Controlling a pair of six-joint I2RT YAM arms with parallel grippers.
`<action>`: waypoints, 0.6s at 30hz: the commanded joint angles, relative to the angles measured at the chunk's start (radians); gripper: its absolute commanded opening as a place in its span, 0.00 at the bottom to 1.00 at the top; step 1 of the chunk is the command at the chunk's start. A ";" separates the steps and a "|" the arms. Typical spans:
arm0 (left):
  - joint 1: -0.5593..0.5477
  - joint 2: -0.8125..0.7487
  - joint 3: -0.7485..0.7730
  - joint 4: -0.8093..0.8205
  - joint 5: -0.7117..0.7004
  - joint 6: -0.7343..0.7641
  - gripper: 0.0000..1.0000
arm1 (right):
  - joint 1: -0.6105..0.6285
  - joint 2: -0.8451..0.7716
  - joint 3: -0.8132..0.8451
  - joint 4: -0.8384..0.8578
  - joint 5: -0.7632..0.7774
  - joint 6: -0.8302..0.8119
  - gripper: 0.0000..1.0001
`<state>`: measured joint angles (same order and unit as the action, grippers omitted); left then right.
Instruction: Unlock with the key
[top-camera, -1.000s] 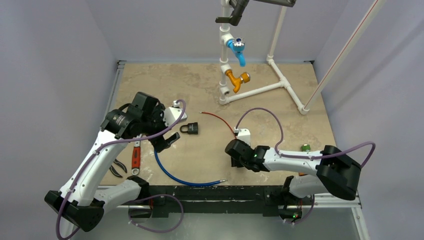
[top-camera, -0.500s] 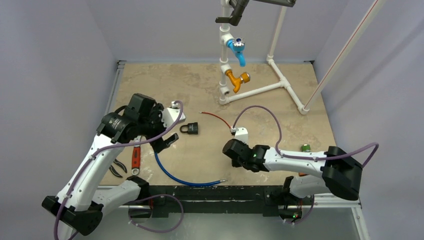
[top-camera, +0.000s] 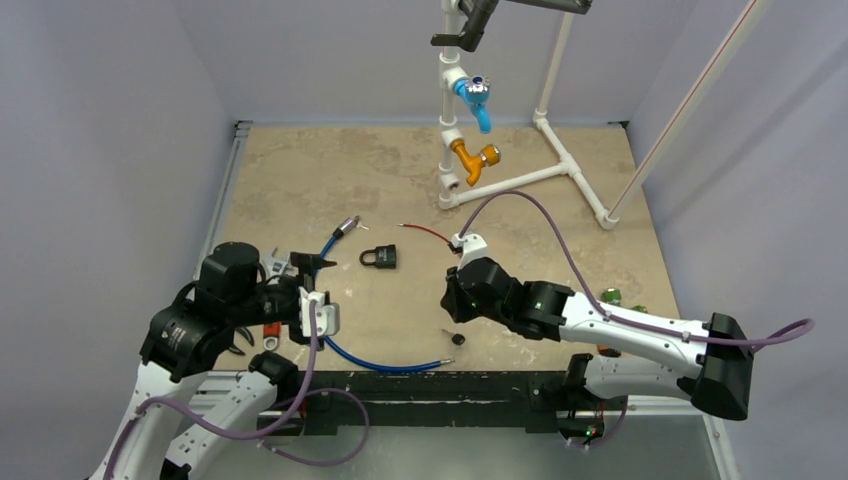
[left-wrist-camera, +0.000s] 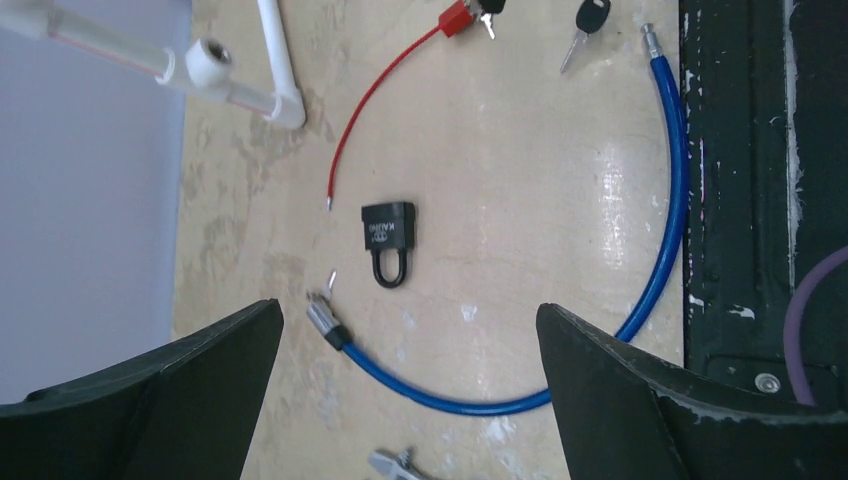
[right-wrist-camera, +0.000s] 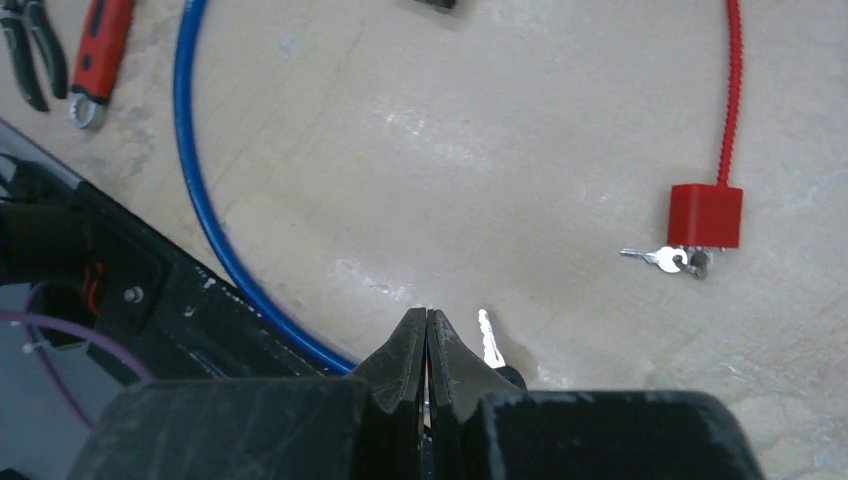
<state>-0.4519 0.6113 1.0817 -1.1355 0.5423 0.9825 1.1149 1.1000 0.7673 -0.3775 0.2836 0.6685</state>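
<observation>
Right pincer (right-wrist-camera: 427, 318) is well above the worktop (top-camera: 300, 170) and its jaws are pressed flat together, nothing showing between them. The key (right-wrist-camera: 487, 338), the black-headed one, lies on the worktop below those closed tips, blade pointing away from the wrist. Its head is half hidden behind the finger. From above, the key sits near the front edge, just off the nose of the right arm.

Left pincer (left-wrist-camera: 408, 310) is spread as wide as it goes, holding nothing and hanging well clear of the surface. Framed between its two fingers is the padlock (left-wrist-camera: 388, 240), black, lying flat in the middle of the worktop, well apart from the key.

Around them, a blue cable (left-wrist-camera: 670, 200) loops in a long arc from near the padlock round to the front edge, passing close to the key. A thin red cable (left-wrist-camera: 370, 90) runs to a red lock block (right-wrist-camera: 705, 215), which has small silver keys (right-wrist-camera: 665, 260) lying against it. Off to the left are a red-handled wrench (right-wrist-camera: 105, 40) and a pair of pliers (right-wrist-camera: 35, 50). At the back stands a white pipe frame (top-camera: 560, 150) carrying a blue tap (top-camera: 475, 100) and an orange tap (top-camera: 475, 158).

The count: one padlock, one black-headed key, two cables, two taps, one wrench, one pair of pliers.
</observation>
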 joint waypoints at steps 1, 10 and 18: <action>-0.008 0.003 -0.087 0.162 0.196 0.104 1.00 | 0.009 -0.009 0.106 0.071 -0.094 -0.068 0.00; -0.076 -0.002 -0.136 0.117 0.170 0.121 1.00 | 0.010 0.028 -0.027 -0.055 -0.054 0.019 0.45; -0.087 -0.018 -0.130 0.136 0.170 0.087 1.00 | 0.074 0.043 -0.189 -0.022 -0.038 0.158 0.58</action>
<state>-0.5308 0.5838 0.9440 -1.0538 0.6678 1.0775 1.1522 1.1297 0.5770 -0.4164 0.2077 0.7494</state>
